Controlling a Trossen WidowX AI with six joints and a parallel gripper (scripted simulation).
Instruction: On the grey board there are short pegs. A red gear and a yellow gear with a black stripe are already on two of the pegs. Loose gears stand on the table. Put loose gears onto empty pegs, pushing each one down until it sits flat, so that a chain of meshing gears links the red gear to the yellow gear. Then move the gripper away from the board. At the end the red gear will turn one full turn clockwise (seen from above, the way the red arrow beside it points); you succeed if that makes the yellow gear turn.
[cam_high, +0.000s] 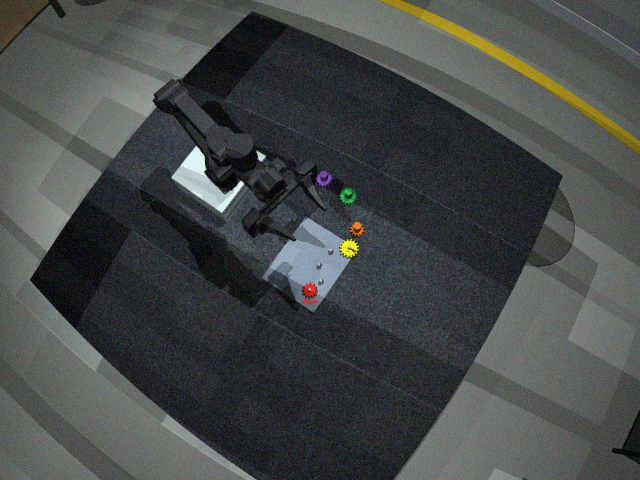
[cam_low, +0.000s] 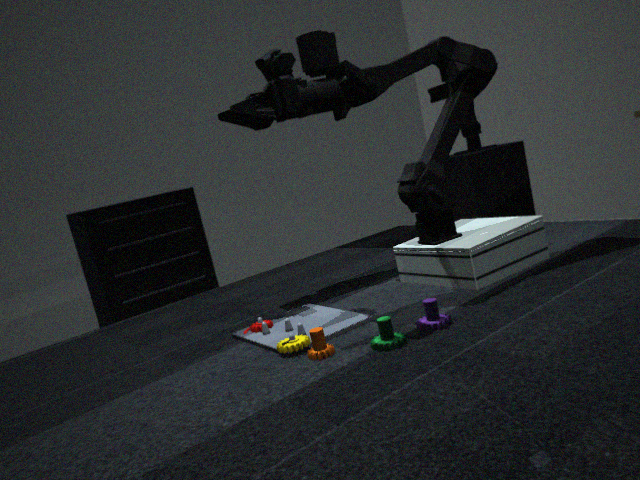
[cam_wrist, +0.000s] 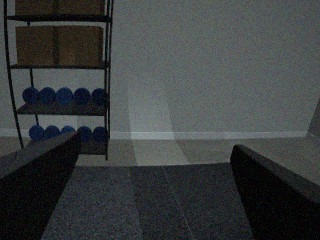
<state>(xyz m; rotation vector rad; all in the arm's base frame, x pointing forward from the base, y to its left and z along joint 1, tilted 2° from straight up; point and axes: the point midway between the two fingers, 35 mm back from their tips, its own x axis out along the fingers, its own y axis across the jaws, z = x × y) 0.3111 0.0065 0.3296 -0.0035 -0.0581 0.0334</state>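
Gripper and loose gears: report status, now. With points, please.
Gripper (cam_high: 310, 224) (cam_low: 219, 116) (cam_wrist: 158, 146) open, raised. Orange (cam_high: 356, 228) (cam_low: 320, 351), green (cam_high: 347, 196) (cam_low: 387, 341), purple (cam_high: 324, 178) (cam_low: 434, 322) gears off the board (cam_high: 289, 258) (cam_low: 341, 321), upright. Three pegs bare. No obstruction seen between gripper and gears.

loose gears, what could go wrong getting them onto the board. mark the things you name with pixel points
The orange toothed gear (cam_high: 356, 228) (cam_low: 316, 338) stands close beside the yellow gear with a black stripe (cam_high: 347, 249) (cam_low: 292, 344), so an open end effector (cam_high: 310, 224) (cam_low: 219, 116) might knock the yellow one. The short grey pegs (cam_high: 318, 266) (cam_low: 288, 324) stand close together; a released gear could catch on neighbouring teeth and sit tilted.

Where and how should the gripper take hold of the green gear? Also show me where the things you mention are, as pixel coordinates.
Probably by the upright post on the green gear (cam_high: 348, 195) (cam_low: 387, 338), from above, fingers either side. The post stands clear above the toothed rim, which lies low on the table (cam_high: 413, 310) (cam_low: 330, 413), and no neighbour touches it.
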